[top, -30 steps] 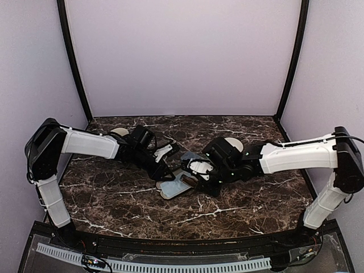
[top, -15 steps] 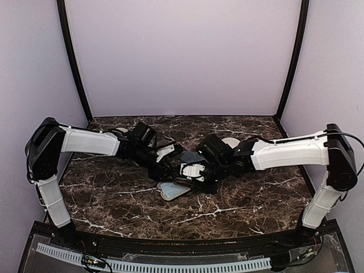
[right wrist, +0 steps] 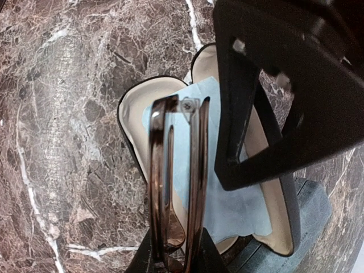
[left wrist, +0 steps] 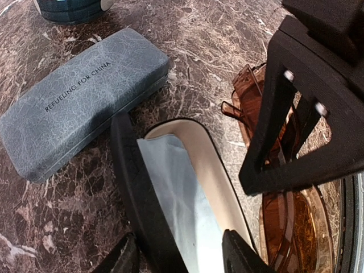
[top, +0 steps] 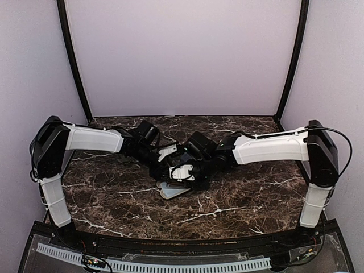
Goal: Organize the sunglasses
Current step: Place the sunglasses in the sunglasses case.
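Between the fingers of the right gripper [right wrist: 175, 259], which are clamped tight on it, a folded pair of brown-tinted sunglasses [right wrist: 157, 182] hangs above the open black glasses case [right wrist: 132, 111]. The pair is over the blue cloth [right wrist: 227, 210] in the cream lining, somewhat askew of the case's length. To seat the pair well, I judge, it should be turned into line with the case and lowered level, clear of the rim, before release. The left gripper [left wrist: 181, 256] stands parted astride the case's near wall, not visibly pinching it. Only its wrist view shows the whole closed blue-grey case [left wrist: 79, 102] just beside. The top view hides both sets of fingers under the wrists above the marble table [top: 114, 199].
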